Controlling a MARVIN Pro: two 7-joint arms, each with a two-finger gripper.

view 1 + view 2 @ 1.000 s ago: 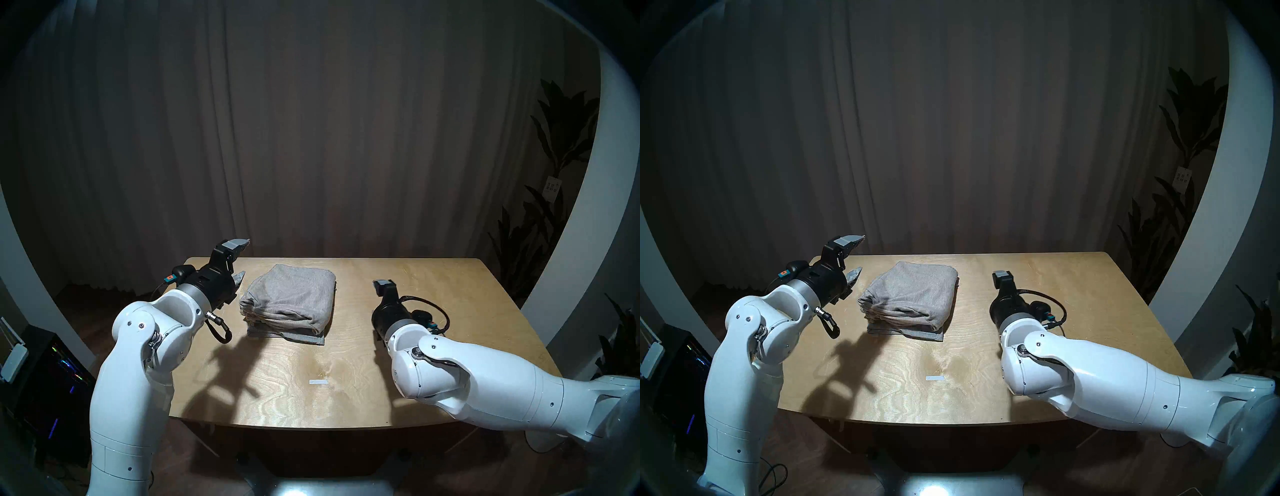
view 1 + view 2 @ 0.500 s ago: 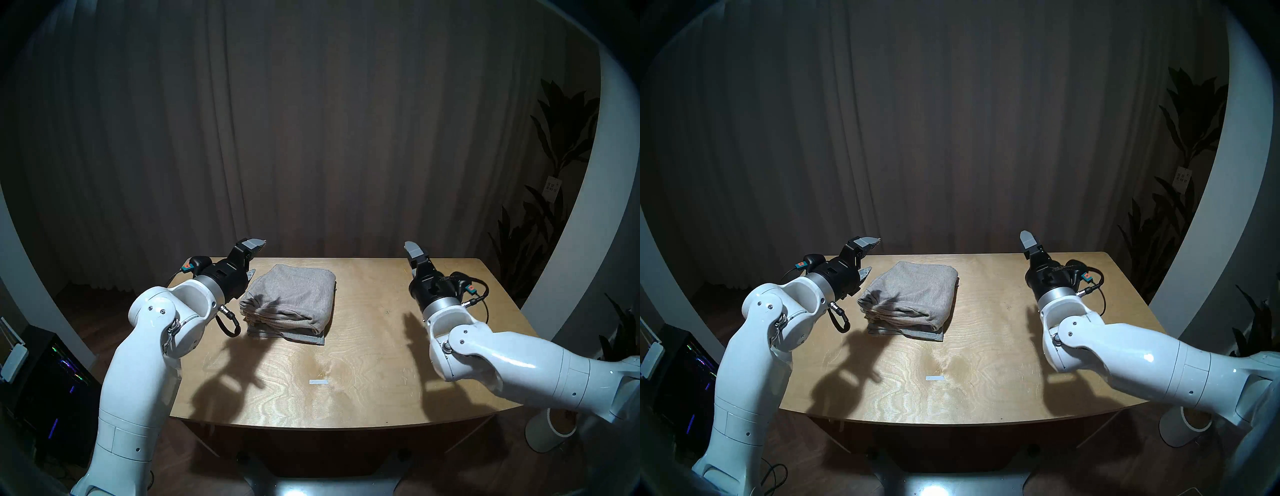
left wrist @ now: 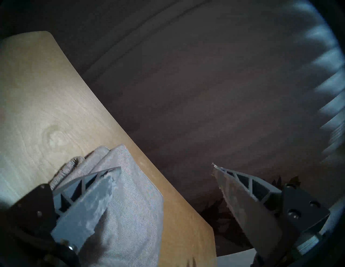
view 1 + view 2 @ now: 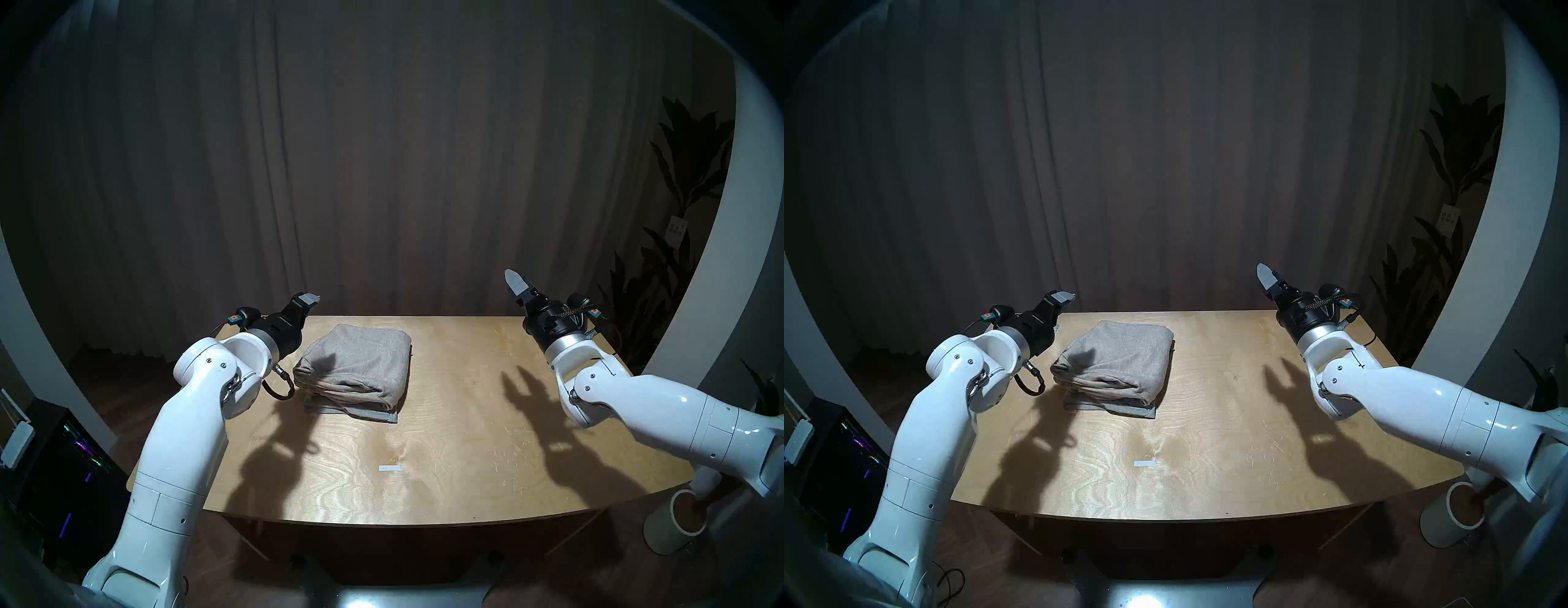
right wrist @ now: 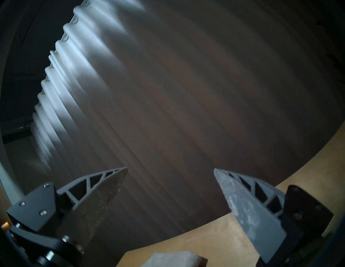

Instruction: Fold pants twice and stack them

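The two pairs of pants lie folded in one stack on the wooden table [image 4: 445,403], left of its middle. The larger beige-grey pair [image 4: 360,365] lies on top of the smaller light grey pair [image 4: 369,414]. My left gripper [image 4: 307,308] is open and empty, raised just left of the stack near the table's far left corner. The left wrist view shows its fingers [image 3: 93,201] apart over the beige-grey cloth [image 3: 130,214]. My right gripper [image 4: 519,284] is open and empty, raised over the far right corner, well away from the stack. A corner of the stack [image 5: 173,259] shows in the right wrist view.
A small white strip [image 4: 390,468] lies on the table near its front. A dark curtain [image 4: 382,170] hangs behind the table. A pale cylinder [image 4: 674,526] stands on the floor at the right, plants [image 4: 679,170] behind it. A lit computer case [image 4: 72,458] stands at the left.
My right arm has swung from low over the table's right middle up and out to the far right corner. My left gripper has sunk a little and moved farther back. The stack has not moved.
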